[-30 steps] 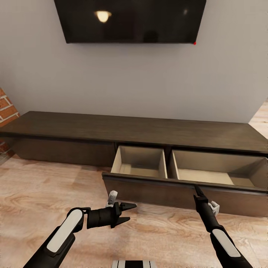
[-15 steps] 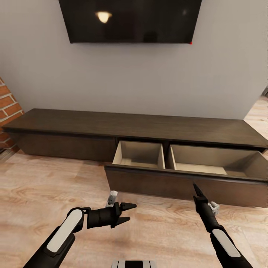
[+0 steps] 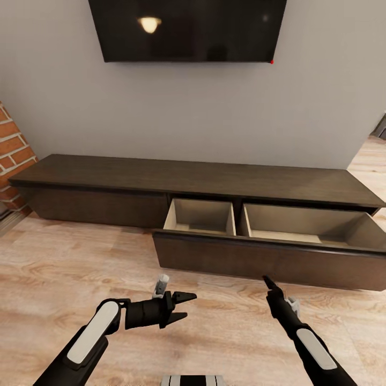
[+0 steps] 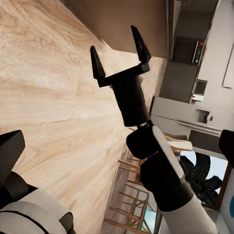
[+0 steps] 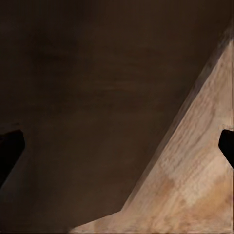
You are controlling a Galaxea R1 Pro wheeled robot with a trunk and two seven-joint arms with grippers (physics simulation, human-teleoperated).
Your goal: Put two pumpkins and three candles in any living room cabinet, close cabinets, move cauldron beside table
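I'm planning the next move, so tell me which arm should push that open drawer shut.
Probably the right. The right gripper points at the open drawer's front and sits just short of it, jaws open. The left gripper is also open but points sideways over the wood floor, farther from the cabinet.

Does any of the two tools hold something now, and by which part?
Nothing is held. The left tool is open and empty above the floor; the right tool is open too, empty, before the drawer front.
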